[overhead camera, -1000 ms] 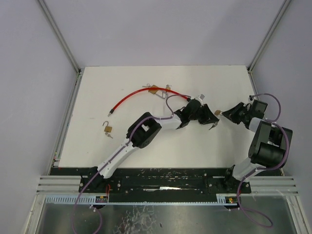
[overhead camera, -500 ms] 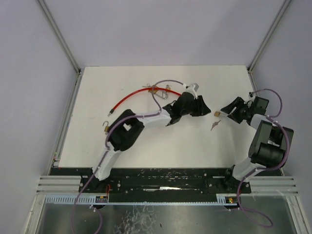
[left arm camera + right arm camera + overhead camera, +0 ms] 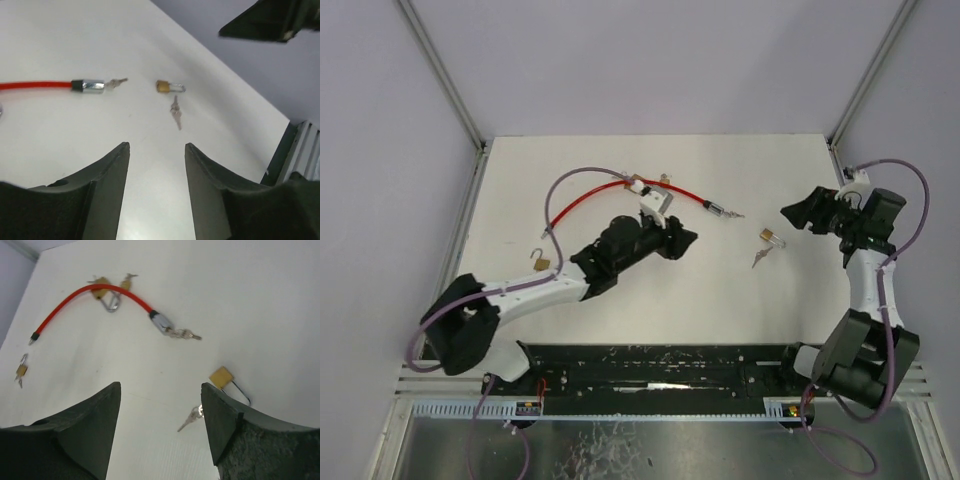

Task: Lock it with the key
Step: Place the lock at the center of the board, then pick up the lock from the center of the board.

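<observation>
**Both jaws empty, padlock and key sitting between the arms**

My read on the step: leave the small brass padlock [image 3: 770,238] and its key [image 3: 759,259], just put down, and go to the open padlock at the left. Nothing's held right now. The left jaws and the right jaws both stand apart with only bare bench [image 3: 720,300] showing the left ones, and the key down on the bench between the right ones.

How I'd do it: pinch the open padlock's key by its head, flat-on. It lies flat on the bench, so come down steep or it'll probably skate away. The other jaws take that padlock by the body, keyway facing out and shackle left clear. I can't tell whether the small brass padlock's shackle is already snapped shut.

Where it all is: the put-down padlock and key lie just beside each other, key on the near side, between the two arms but nearer the right one. In the right wrist view the key is close by the tip of the finger on the right of the view, with the padlock just beyond it. In the left wrist view both are well ahead, roughly in line with the gap.
</observation>
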Controlling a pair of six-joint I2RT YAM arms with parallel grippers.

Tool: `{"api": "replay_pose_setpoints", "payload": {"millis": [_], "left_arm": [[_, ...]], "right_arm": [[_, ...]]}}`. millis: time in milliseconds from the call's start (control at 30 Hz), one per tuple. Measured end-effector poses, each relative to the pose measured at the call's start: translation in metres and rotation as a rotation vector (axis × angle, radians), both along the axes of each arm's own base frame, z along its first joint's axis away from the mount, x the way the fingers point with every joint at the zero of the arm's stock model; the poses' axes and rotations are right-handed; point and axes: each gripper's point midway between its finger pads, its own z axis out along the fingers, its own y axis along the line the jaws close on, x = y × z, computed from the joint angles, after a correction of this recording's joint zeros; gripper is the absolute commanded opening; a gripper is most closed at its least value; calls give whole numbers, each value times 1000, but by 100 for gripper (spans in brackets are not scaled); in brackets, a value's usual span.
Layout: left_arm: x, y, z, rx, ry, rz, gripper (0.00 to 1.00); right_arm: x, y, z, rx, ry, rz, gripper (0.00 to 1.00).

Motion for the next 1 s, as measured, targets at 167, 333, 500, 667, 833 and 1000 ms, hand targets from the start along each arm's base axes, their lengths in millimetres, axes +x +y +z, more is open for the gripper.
{"api": "replay_pose_setpoints", "payload": {"millis": [167, 333, 500, 667, 833, 1000], "left_arm": [[-21, 49, -12, 79, -72, 49, 73], [-37, 91, -22, 107, -106, 112, 86], [-34, 127, -27, 101, -100, 200, 90], [-18, 170, -39, 85, -41, 321, 92], [1, 207, -60, 61, 69, 429, 92], [9, 213, -87, 46, 207, 462, 91]], "right_arm": [[-26, 37, 62, -35, -238, 224, 68], [-51, 68, 88, -51, -356, 409, 68], [-65, 120, 105, -100, -385, 645, 68], [-79, 158, 113, -106, -423, 822, 68], [-85, 158, 85, -83, -366, 832, 68], [-92, 158, 68, -64, -322, 837, 68]]}}
